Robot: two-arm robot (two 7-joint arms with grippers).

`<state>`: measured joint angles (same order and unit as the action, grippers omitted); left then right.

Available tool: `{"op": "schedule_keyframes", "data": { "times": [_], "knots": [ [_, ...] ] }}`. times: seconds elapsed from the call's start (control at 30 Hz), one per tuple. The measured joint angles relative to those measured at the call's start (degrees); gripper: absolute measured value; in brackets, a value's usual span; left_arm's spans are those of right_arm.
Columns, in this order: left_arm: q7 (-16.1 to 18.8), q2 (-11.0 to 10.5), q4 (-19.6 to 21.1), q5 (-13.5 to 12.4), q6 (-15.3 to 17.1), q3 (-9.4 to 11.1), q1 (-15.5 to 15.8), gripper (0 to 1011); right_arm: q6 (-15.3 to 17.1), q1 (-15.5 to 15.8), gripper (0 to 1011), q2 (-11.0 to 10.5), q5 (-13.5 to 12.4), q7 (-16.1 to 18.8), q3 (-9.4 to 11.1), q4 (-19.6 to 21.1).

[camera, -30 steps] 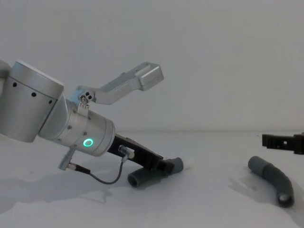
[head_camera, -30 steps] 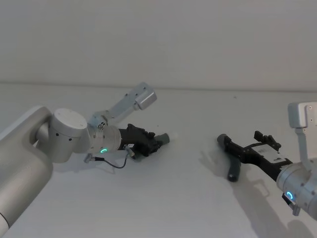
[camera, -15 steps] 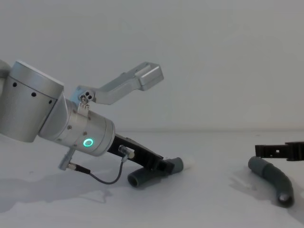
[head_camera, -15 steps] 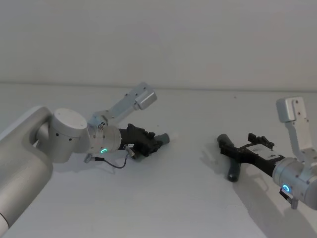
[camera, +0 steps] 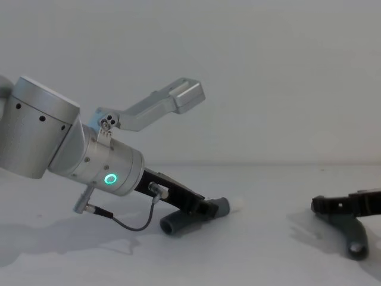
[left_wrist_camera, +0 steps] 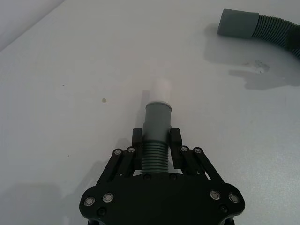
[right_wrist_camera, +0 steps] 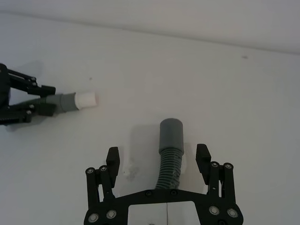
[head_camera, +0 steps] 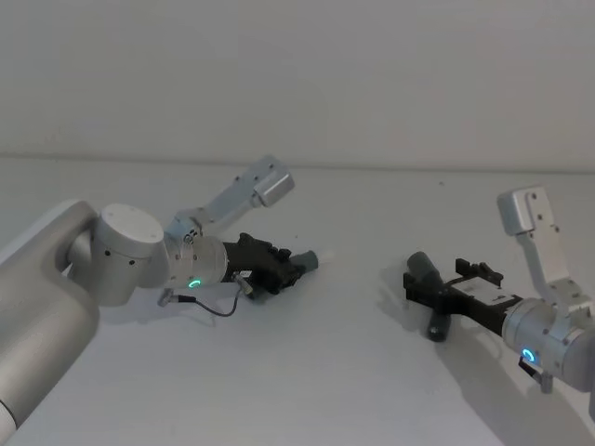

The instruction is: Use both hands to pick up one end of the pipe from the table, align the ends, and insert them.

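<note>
The pipe is in two pieces on the counter (head_camera: 307, 372), well apart; each is a dark grey hose, ribbed along its curved body and smooth at a thicker straight collar. The spigot piece (left_wrist_camera: 157, 119) ends in a narrower white tip (left_wrist_camera: 161, 89); the socket piece (right_wrist_camera: 170, 133) ends in a plain, wider round collar. The left pincer (left_wrist_camera: 156, 139), black with linked fingers, is clamped on the ribs of the spigot piece just behind its collar; the tip points toward the socket piece, and the hose's open back end sits low at the counter. The right pincer (right_wrist_camera: 157, 153) stands wide apart, one finger on each side of the socket piece's ribbed body, touching neither side; that piece lies flat on the counter. The counter is matt white and flat; a plain pale wall (head_camera: 297, 74) rises behind it.
</note>
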<state>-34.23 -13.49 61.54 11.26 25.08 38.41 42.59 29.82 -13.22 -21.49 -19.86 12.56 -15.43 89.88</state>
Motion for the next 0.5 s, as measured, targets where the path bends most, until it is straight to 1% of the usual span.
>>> {"op": "schedule_keyframes", "data": {
  "times": [0.5],
  "knots": [
    [0.01,0.0,-0.01,0.0,0.0,0.0,0.0,333,0.51,-0.84,1000,0.17,1.73,0.47,-0.98,-2.62]
  ]
}}
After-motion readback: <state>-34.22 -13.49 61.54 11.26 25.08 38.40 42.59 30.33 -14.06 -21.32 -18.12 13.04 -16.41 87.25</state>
